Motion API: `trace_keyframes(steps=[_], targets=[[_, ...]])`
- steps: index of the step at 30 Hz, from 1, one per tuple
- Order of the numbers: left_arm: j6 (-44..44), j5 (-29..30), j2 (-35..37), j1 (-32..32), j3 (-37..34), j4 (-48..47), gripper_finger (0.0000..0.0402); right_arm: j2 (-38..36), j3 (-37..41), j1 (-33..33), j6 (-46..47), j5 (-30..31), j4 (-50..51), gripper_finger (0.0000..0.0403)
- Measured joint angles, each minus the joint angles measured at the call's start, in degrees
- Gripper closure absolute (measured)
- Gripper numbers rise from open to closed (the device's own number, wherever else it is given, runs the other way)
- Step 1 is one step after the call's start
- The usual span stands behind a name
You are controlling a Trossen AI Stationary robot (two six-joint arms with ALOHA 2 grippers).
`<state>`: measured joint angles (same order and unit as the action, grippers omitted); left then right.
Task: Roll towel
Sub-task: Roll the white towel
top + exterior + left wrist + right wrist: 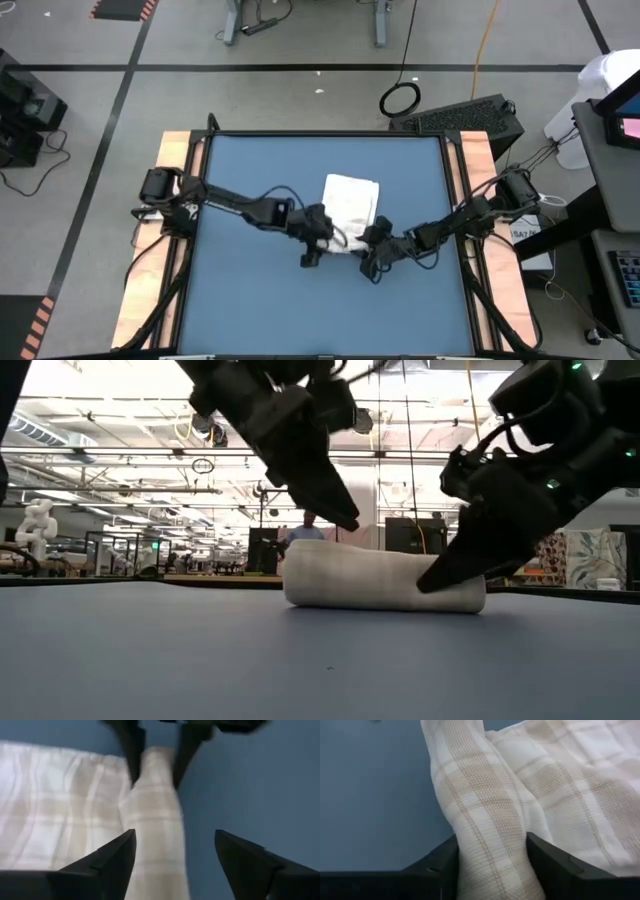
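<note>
Here one towel (352,205) lies near the middle of the blue table (250,290), partly rolled: the near edge is wound into a single roll, and the rest lies flat beyond it. From table height the roll (385,588) shows as one pale cylinder resting on the surface. Two arms reach in, one from each side, and meet at the roll's two ends.

The left gripper (318,240) is at the roll's left end. Its two fingers (112,862) stand spread wide, one on each side of the roll, with clear gaps between them and the cloth, so it is released and grips nothing. Farther along the roll, the other arm's two fingers show in this wrist view, straddling the cloth.

The right gripper (375,250) is at the roll's right end. Its two fingers (547,857) stand partly open on both sides of the roll, with the towel between them but not clasped.

Beyond the table, one person (311,530) stands far back in the room
</note>
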<state>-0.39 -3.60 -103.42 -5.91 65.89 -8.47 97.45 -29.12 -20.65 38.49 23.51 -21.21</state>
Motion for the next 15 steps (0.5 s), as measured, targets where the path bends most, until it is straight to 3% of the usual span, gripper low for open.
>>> trace_keyframes(steps=[7,15], targets=[[5.96,17.97,-2.97,-6.91,0.04,-0.16,0.0103,0.00,-0.04,3.46,4.16,-13.10,-3.89,0.0229],[5.38,20.16,-3.67,-9.99,0.11,0.45,0.0084,0.00,0.04,7.75,9.28,-21.68,-4.81,0.0230]])
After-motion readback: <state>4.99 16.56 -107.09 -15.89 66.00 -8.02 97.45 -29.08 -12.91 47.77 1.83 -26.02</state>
